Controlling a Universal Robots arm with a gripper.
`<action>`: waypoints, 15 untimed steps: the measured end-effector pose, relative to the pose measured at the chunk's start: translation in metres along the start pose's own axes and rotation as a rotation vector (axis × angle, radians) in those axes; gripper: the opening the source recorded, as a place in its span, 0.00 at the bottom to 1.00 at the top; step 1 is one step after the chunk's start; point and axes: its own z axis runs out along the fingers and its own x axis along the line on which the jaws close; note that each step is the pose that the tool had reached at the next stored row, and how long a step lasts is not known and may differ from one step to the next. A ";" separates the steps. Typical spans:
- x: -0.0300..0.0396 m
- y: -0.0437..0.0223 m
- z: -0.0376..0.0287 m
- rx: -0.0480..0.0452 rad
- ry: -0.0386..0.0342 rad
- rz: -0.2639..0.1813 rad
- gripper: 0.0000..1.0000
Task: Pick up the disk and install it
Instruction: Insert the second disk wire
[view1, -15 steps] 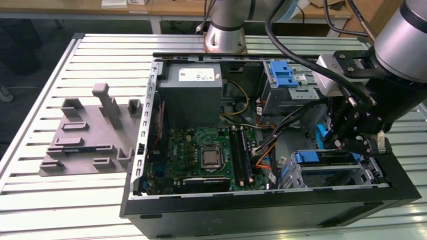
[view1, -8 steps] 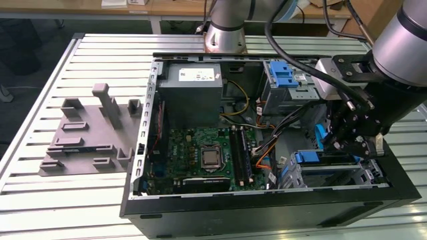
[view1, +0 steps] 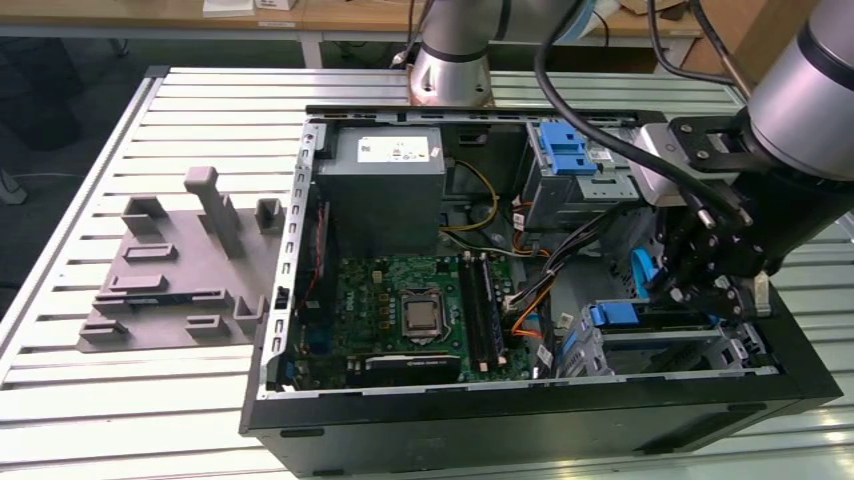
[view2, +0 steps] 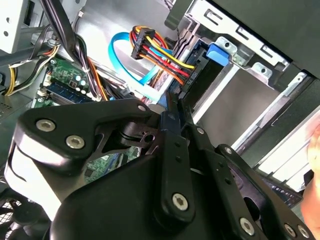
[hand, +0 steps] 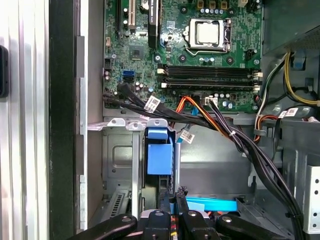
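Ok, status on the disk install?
Gripper low inside the case, at the drive bay by its blue latch. Disk: cannot tell if held. Black cable bundle runs close beside the bay.

Robotics lab, slatted aluminium table (view1: 80, 400) (opened computer case (view1: 534, 420)), wooden benches (view1: 347, 15)

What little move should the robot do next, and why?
Probably ease a little lower, slowly. The gripper hangs right by the drive bay and its blue latch, and a blue cable runs beside it.
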 end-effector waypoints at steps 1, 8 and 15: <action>0.0003 -0.0004 0.0004 0.0000 -0.0001 0.000 0.16; 0.0012 -0.0024 0.0029 0.0003 0.0002 0.005 0.16; 0.0015 -0.0033 0.0050 0.0004 0.0002 0.007 0.16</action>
